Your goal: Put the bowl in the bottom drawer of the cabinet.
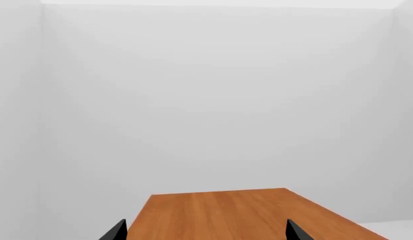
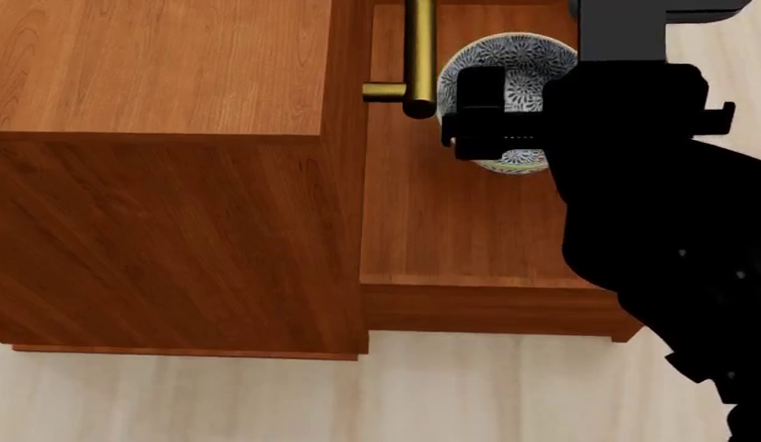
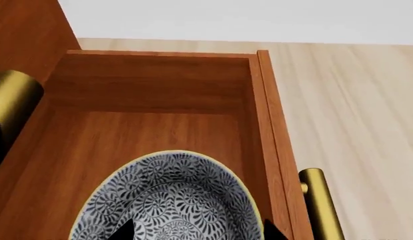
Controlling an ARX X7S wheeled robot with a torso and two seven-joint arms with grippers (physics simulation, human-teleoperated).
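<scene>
Right claw (image 2: 509, 120) over bowl (image 3: 170, 200)

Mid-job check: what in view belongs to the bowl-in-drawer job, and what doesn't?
Job:
bowl, in the open drawer
bottom drawer
cabinet
right gripper, at the bowl

Not the job:
upper-drawer handle
left gripper, away, facing a wall

I see my right arm (image 2: 657, 239) reaching forward at the right side of the head view, black and thick. Its claw (image 2: 485, 115) points ahead, the fingertips (image 3: 123, 230) apart at both sides. From my left claw (image 1: 205, 231) only two dark fingertips show, well apart.
</scene>
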